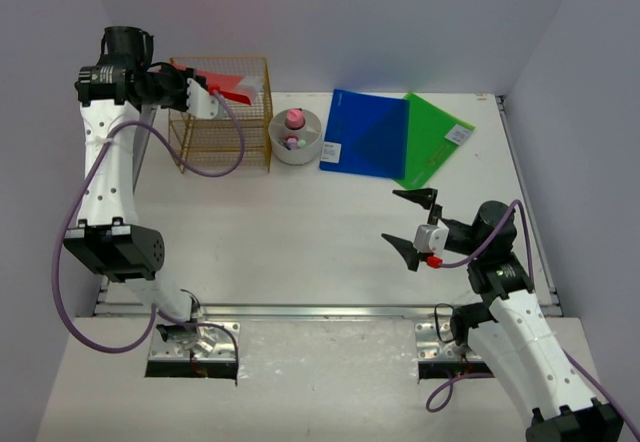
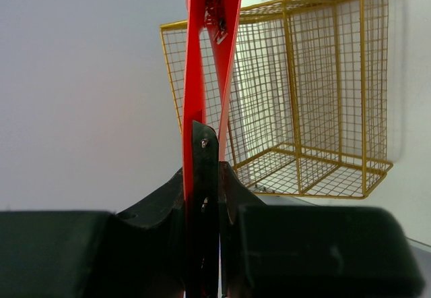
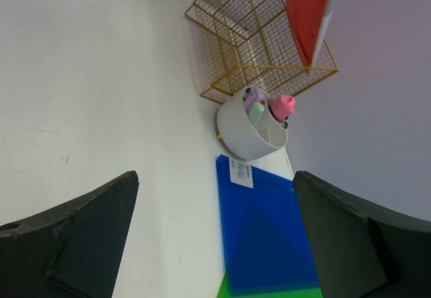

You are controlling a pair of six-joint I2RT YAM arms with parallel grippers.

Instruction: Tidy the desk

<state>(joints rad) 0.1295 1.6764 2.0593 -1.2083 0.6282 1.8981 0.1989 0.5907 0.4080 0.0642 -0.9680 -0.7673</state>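
The white desk point(image 1: 290, 242) has a metal rail along its near edge. My left gripper point(image 1: 203, 92) is shut on a red folder point(image 1: 230, 87) and holds it on edge above the gold wire rack point(image 1: 220, 120). In the left wrist view the red folder point(image 2: 205, 48) runs up from between the fingers point(image 2: 204, 156), with the rack point(image 2: 303, 109) to its right. My right gripper point(image 1: 412, 224) is open and empty above the desk's right side, short of a blue folder point(image 1: 365, 134) and a green folder point(image 1: 438, 137) that it partly overlaps.
A white round pen holder point(image 1: 296, 136) with pink and purple items stands between the rack and the blue folder. The right wrist view shows the holder point(image 3: 244, 135), blue folder point(image 3: 266, 237), rack point(image 3: 249, 48) and red folder point(image 3: 310, 8). Pale walls enclose the desk.
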